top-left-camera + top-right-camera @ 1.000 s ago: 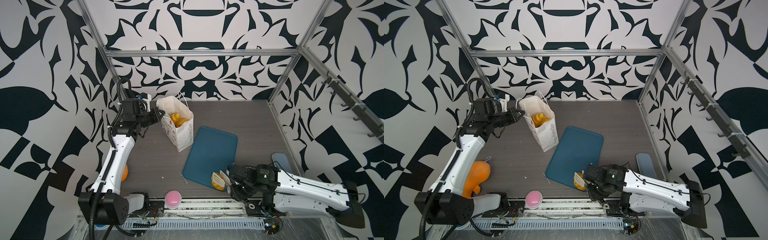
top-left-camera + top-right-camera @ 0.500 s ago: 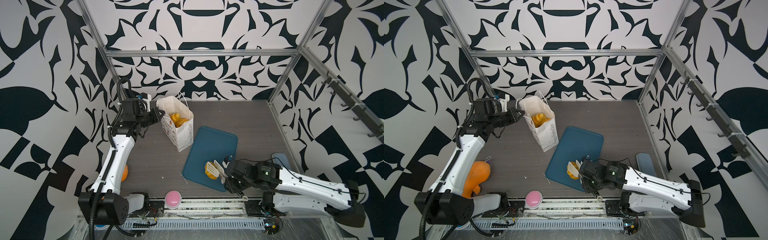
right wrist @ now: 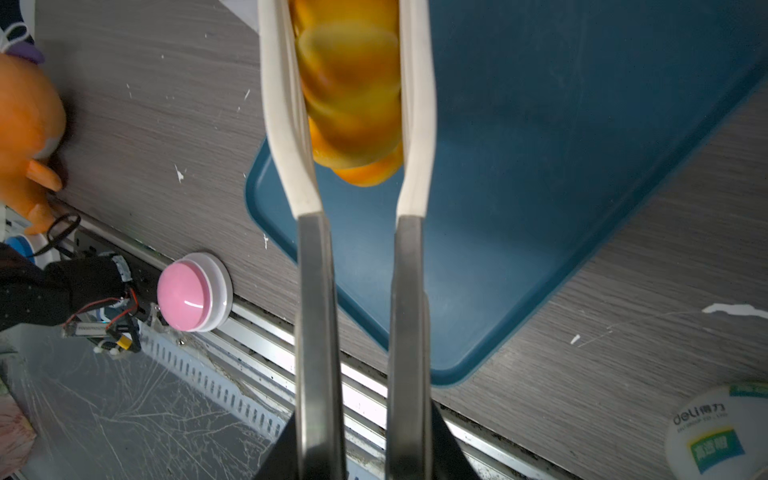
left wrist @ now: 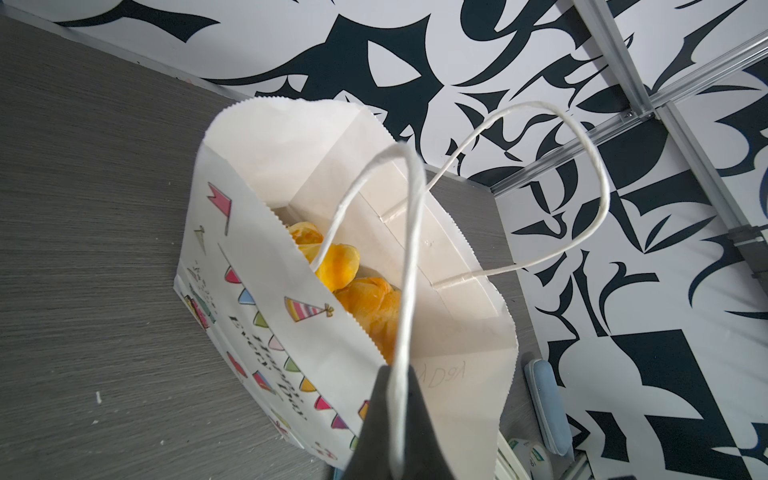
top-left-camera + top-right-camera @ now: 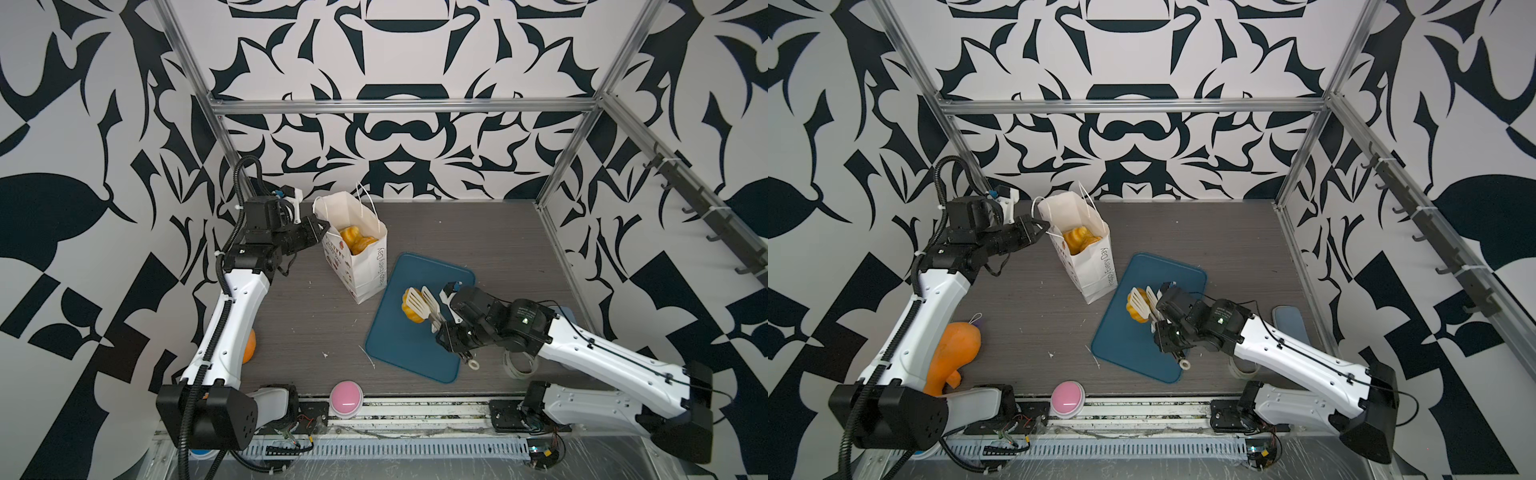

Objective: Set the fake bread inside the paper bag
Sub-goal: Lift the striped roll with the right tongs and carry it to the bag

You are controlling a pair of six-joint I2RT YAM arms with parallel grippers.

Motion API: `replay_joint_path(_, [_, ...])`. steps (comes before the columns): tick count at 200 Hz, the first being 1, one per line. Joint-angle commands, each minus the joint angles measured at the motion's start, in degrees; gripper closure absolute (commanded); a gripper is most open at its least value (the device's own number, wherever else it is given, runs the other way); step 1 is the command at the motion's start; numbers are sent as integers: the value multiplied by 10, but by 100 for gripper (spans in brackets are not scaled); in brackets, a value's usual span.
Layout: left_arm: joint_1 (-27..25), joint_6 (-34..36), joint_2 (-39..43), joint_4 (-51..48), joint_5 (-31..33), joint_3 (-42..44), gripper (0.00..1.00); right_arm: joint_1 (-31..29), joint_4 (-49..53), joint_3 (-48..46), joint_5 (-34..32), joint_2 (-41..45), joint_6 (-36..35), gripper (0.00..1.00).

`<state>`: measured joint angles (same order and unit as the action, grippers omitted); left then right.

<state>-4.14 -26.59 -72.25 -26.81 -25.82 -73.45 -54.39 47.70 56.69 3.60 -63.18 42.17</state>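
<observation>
The white paper bag [image 5: 365,266] [image 5: 1094,270] [image 4: 291,332] stands open at the back left with several pieces of fake bread [image 5: 353,243] [image 4: 340,266] inside. My left gripper [image 5: 322,228] [image 5: 1042,226] [image 4: 395,415] is shut on one white cord handle [image 4: 409,249], pulling the mouth open. My right gripper [image 5: 440,328] [image 5: 1160,326] [image 3: 361,457] is shut on steel tongs [image 3: 316,291] with white tips. The tongs pinch one golden fake bread [image 5: 409,313] [image 5: 1136,309] [image 3: 353,104] above the blue tray [image 5: 419,357] [image 5: 1129,353] [image 3: 519,166], right of the bag.
A pink button [image 5: 345,393] [image 3: 187,293] sits at the front edge. An orange plush toy [image 5: 955,353] [image 3: 25,116] lies by the left arm. A tape roll [image 5: 517,365] [image 3: 723,436] and a grey-blue case [image 5: 1289,328] lie at the right.
My right arm has carried the tongs and bread from the tray's front corner back over the tray, toward the bag. The left arm and bag have stayed still.
</observation>
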Motion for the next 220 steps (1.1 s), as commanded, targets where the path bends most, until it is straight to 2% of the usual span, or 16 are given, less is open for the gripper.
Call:
replay_joint_path(1, [1,0,-3,1,-6,9,100,14,-50,48,11,-3,-38,65])
replay_joint_path(101, [1,3,-3,0,-2,9,100,65,-45,158,0,-25,-114,65])
replay_joint_path(169, [1,3,-3,-1,-3,7,100,71,-29,244,4,-49,-151,64])
replay_joint_path(220, [1,4,-22,-2,0,6,100,71,-59,284,18,-64,-173,64])
